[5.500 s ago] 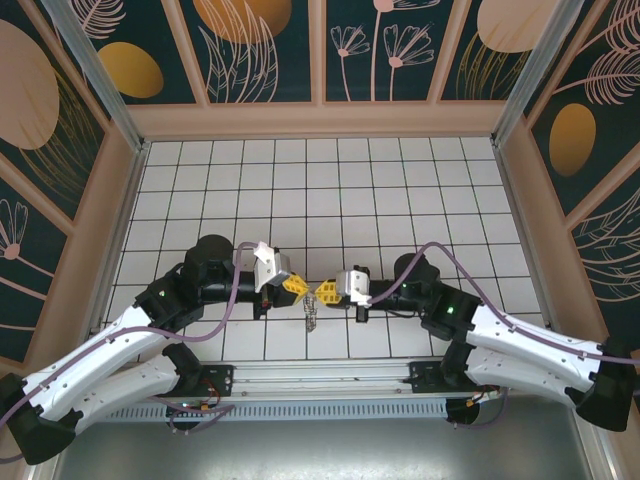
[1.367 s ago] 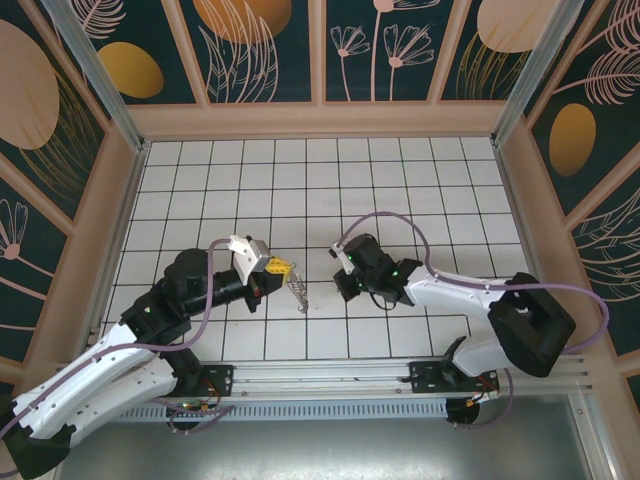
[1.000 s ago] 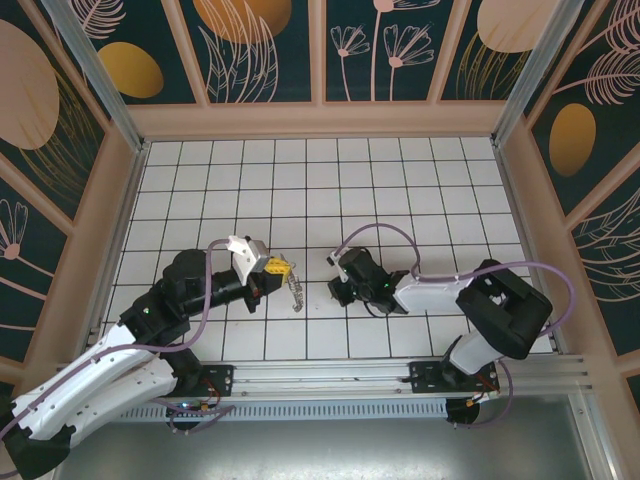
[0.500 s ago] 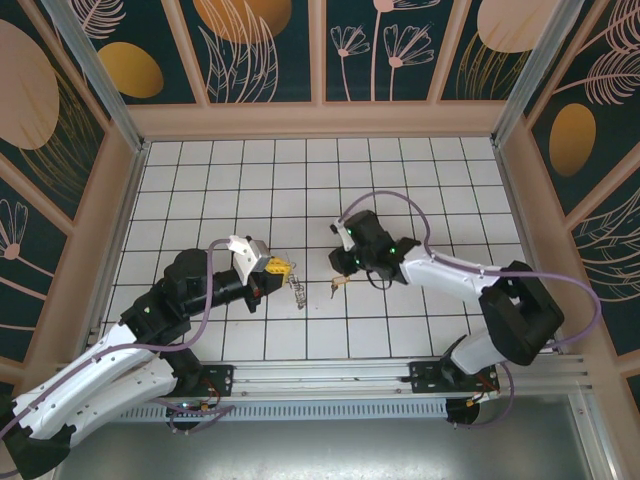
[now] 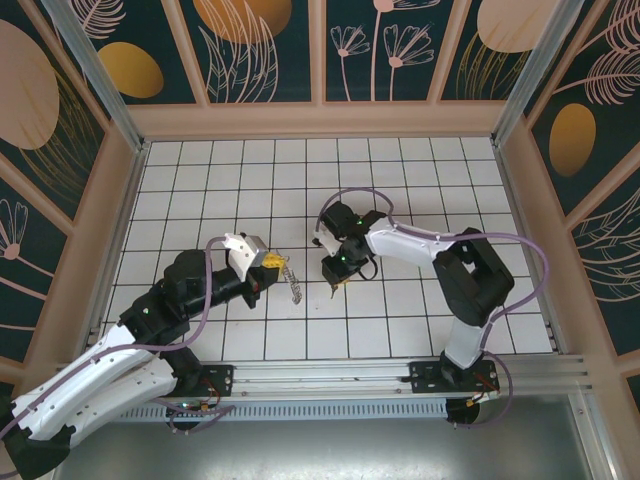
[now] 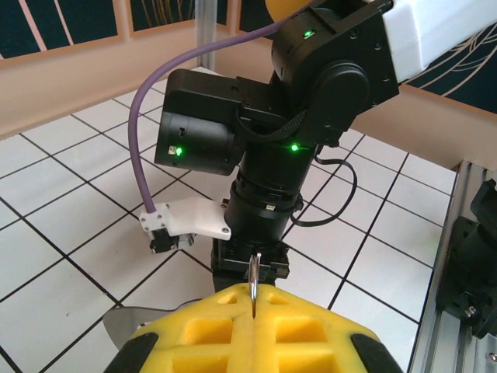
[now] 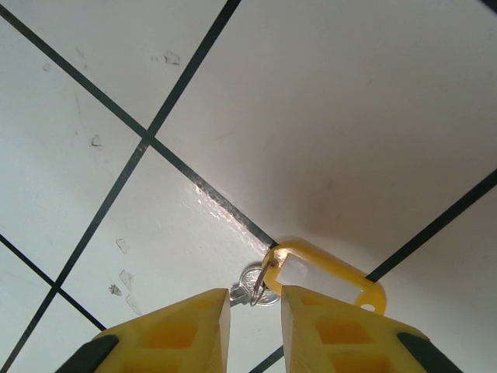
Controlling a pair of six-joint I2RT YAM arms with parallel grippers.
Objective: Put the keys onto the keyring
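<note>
Overhead, left gripper (image 5: 270,262) out over the floor (image 5: 400,180) left of centre, fingertips pressed together on the keyring (image 5: 287,270), a silver pendant dangling from it as a small toothed fringe on the side toward the right arm (image 5: 400,240). Near it but apart, right gripper (image 5: 336,281) aimed straight down at the tiles, with a yellowish speck beneath it too small to read from up there. Closer in, from the left wrist: yellow fingers (image 6: 194,334) shut flat against each other, a thin upright stretch of the keyring (image 6: 254,278) pinched in the seam and poking up above it. Behind it, the right arm's dark wrist, standing vertical with green lights glowing. No telling from that angle how the right jaws stand. From the right wrist, though: fingertips (image 7: 178,326) parted by a narrow gap, low over a white tile, straddling a small silver ring (image 7: 250,287) on the floor without visibly pinching it. Joined to that ring, a translucent amber tag (image 7: 326,278) with a white label, lying flat beside a black grout line.
</note>
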